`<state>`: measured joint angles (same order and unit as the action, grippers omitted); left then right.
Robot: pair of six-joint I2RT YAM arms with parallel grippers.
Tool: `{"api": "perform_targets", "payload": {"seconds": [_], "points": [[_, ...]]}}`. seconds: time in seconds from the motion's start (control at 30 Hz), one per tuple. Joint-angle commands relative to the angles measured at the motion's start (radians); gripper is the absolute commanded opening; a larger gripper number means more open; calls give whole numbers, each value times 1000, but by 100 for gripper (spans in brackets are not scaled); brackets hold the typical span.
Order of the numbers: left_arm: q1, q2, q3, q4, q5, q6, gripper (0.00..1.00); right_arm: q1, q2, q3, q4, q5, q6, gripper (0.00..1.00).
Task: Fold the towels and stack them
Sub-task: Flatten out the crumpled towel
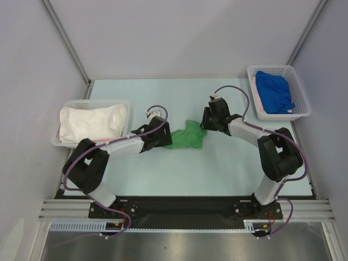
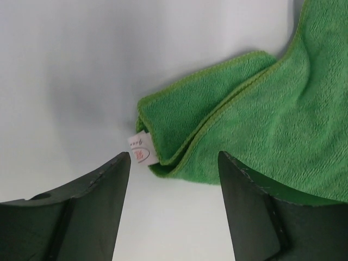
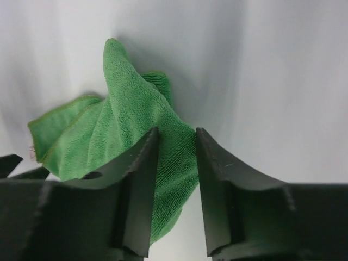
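The right gripper point(image 3: 176, 133) straddles a raised ridge of the green towel point(image 3: 125, 109) with its jaws narrow; I cannot tell whether they pinch it. The left gripper point(image 2: 174, 157) is released, with the towel's labelled corner just ahead between its fingers. This towel lies rumpled mid-table, unfolded. Outward, the white towel point(image 1: 89, 122) is bundled in the left-edge basket point(image 1: 98, 101). The blue towel point(image 1: 274, 91) lies over the salmon pink towel point(image 1: 260, 103) in the far-right-corner basket point(image 1: 272, 67). Most of the folding and stacking seems left to do.

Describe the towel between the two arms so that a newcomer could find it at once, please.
Look at the middle of the pale table, between the left basket and the right basket. The green towel lies crumpled there on the bare surface. It alone is green and outside a basket; the white towel and blue towel sit in theirs.
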<state>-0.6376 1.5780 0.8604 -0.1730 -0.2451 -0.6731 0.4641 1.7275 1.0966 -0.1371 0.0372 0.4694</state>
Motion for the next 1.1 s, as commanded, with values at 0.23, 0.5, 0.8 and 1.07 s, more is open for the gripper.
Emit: {"api": "perform_targets", "payload": {"seconds": [0.23,0.5,0.8,1.07], "points": [[52,138,140,33,-29,7,59,13,-19,34,36,-13,-8,21],[52,160,132,26,-49,-23,57,16,-42,22,50,-7,-5,14],[53,194,173,15,-51,-14,37,21,-60,28,36,-2,-12,11],[62,198,204,4,-46,1,4,15,-77,72,11,0,-44,6]]}}
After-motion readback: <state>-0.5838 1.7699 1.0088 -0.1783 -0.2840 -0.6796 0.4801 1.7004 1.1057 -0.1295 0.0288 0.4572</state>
